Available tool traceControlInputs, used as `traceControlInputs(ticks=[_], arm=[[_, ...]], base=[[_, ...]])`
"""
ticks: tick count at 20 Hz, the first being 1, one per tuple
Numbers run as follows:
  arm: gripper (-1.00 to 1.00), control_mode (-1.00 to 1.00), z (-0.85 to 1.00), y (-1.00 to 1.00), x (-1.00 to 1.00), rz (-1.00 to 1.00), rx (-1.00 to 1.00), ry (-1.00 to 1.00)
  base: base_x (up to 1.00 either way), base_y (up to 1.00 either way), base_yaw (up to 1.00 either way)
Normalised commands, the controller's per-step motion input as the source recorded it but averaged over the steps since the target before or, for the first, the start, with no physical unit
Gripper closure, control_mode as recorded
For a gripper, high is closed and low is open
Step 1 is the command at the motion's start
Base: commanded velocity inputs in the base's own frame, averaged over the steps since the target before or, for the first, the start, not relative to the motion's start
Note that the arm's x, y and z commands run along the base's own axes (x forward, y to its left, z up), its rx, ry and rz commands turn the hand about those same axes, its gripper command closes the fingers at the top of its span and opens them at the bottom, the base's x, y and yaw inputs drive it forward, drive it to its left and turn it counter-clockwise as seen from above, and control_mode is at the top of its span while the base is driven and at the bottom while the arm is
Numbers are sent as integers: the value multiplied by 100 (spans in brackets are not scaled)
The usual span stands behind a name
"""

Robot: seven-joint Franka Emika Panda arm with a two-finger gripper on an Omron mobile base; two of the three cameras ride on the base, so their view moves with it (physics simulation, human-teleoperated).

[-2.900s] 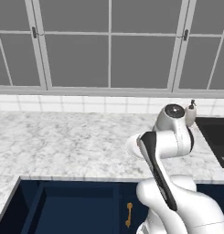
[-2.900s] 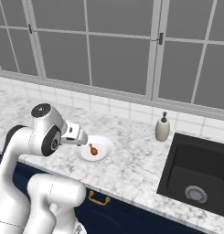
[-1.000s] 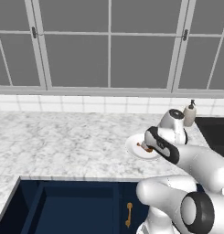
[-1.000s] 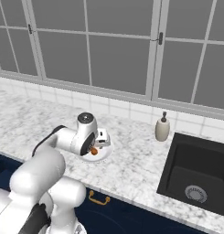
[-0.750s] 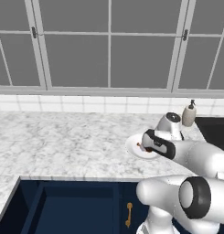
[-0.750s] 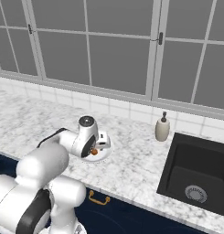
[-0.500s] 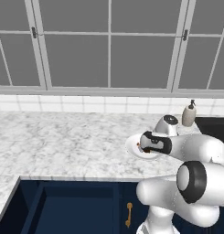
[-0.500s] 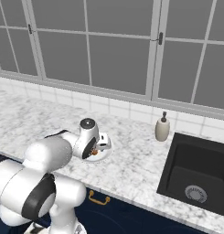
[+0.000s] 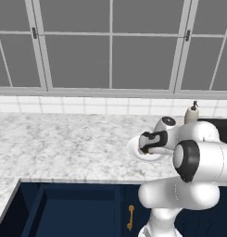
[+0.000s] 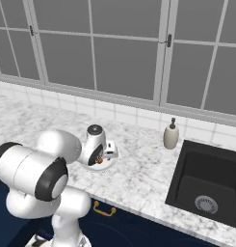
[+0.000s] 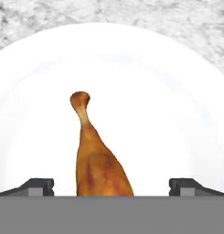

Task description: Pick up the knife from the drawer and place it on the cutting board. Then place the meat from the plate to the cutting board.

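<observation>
The meat (image 11: 98, 157), an orange-brown drumstick, lies on the white plate (image 11: 177, 91) with its thin bone end pointing away from the hand. My gripper (image 11: 112, 186) is open just above the plate, its dark fingertips (image 11: 39, 185) standing on either side of the drumstick's thick end without touching it. From the base, the gripper (image 9: 145, 147) hangs low over the plate (image 9: 133, 148) on the marble counter, also seen from the right as gripper (image 10: 102, 156) and plate (image 10: 111, 163). The navy drawer (image 9: 68, 208) stands open at the lower left. The knife and the cutting board are out of view.
A soap bottle (image 10: 171, 134) stands by the wall, left of the black sink (image 10: 211, 188). Marble counter (image 9: 59, 143) stretches to the left of the plate. Gold handles (image 10: 104, 210) mark the cabinet front below. My own arm crowds the counter edge beside the plate.
The arm has swung down from high above the counter, and over the last second the hand has sunk a little closer to the plate. The jaws stayed open.
</observation>
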Motion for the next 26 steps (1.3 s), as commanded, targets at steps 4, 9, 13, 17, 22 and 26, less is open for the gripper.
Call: traceControlInputs(ticks=[4,9,13,17,22,26], arm=[[100,-100,-32,1,0,0,0,1],[100,-100,-7,5,0,1,0,0],[100,-100,-4,15,0,3,0,0],[100,-100,-4,23,-11,5,0,0],[100,-100,33,1,-91,3,0,-14],[100,-100,90,-1,-75,0,0,-16]], base=[[0,0,0],[0,0,0],[0,0,0],[0,0,0],[0,0,0],[0,0,0]])
